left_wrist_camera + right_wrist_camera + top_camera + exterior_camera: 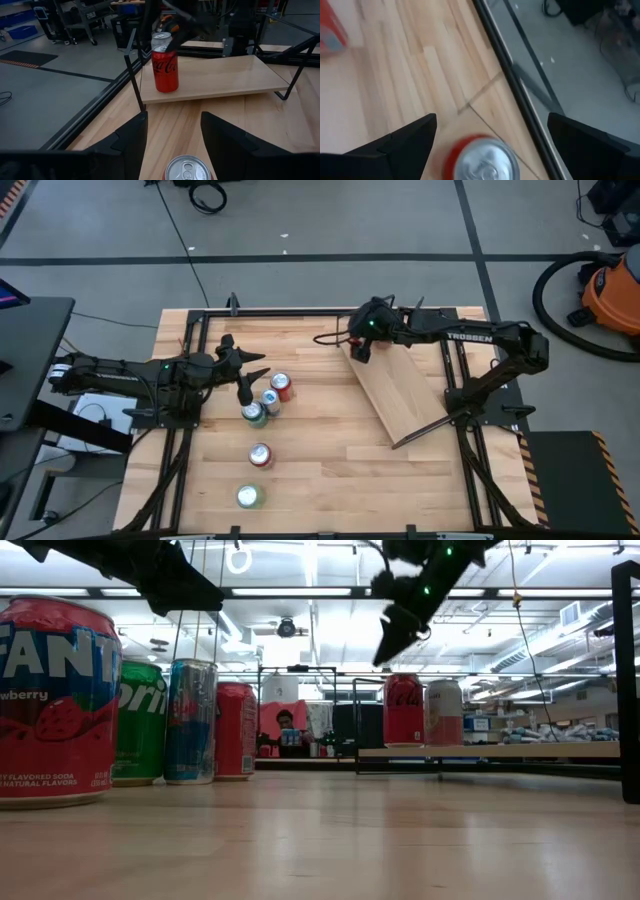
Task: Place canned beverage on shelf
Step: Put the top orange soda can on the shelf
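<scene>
Two cans stand on the shelf (pixel 215 75), a red cola can (pixel 165 69) just below the right gripper (pixel 362 348), whose fingers hang spread and empty. Five cans wait on the tabletop (pixel 320 470) beneath the left gripper (pixel 250 376), half-open, holding nothing.

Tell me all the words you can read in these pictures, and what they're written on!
"FANT", "wberry", "FLAVORED SODA", "NATURAL FLAVORS": on the big red and blue can, cut off at the picture's edge.
"pri": on the green can, partly hidden.
"Coca-Cola" script: on the red can on the shelf.
"TROSSEN": on the right arm.
The blue can and the pale can on the shelf: lettering too small to read.
</scene>
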### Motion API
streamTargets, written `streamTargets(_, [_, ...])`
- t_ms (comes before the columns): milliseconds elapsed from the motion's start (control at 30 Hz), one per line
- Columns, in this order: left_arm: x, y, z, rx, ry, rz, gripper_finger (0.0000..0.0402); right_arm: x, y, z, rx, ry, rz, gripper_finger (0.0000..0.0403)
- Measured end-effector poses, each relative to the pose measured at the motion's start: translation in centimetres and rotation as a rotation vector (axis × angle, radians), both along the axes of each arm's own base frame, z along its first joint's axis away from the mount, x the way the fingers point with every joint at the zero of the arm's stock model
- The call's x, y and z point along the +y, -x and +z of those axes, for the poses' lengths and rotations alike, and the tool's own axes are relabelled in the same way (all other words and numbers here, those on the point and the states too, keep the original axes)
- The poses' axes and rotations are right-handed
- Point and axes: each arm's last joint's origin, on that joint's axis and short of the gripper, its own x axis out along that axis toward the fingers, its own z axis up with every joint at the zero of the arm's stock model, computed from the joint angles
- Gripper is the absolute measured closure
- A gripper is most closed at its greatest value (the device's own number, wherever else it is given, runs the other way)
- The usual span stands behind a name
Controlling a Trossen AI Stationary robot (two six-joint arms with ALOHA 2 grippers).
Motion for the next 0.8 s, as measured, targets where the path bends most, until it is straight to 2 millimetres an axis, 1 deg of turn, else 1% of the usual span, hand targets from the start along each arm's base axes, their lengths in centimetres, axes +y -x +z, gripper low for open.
streamTargets(67, [0.0, 0.0, 0.0, 0.000, 0.000, 0.000, 0.0207, 1.0, -0.4, 0.5, -0.021, -0.005, 0.044, 0.0011])
streamTargets(200, [0.0, 0.0, 0.0, 0.000, 0.000, 0.000, 0.0207, 3.5, -1.1, 0.4, -0.019, -0.035, 0.150, 0.0014])
streamTargets(300, [0.0, 0.0, 0.0, 0.000, 0.000, 0.000, 0.0207, 5.4, -1.3, 0.0, -0.010, -0.045, 0.201, 0.0020])
streamTargets(367, [0.0, 0.0, 0.0, 0.000, 0.000, 0.000, 0.0207, 6.2, -1.3, -0.6, 0.002, -0.035, 0.180, 0.0025])
streamTargets(433, [0.0, 0.0, 0.0, 0.000, 0.000, 0.000, 0.0207, 6.6, -1.4, -1.4, 0.013, -0.030, 0.137, 0.0029])
streamTargets(567, [0.0, 0.0, 0.0, -0.001, 0.001, 0.001, 0.0207, 6.5, -1.5, -3.4, 0.033, -0.024, 0.070, 0.0030])
streamTargets(667, [0.0, 0.0, 0.0, -0.003, 0.004, 0.001, 0.0207, 6.5, -2.0, -4.4, 0.035, -0.034, 0.046, 0.0031])
streamTargets(800, [0.0, 0.0, 0.0, -0.002, 0.005, 0.001, 0.0207, 6.4, -2.6, -5.8, 0.083, -0.048, 0.035, 0.0031])
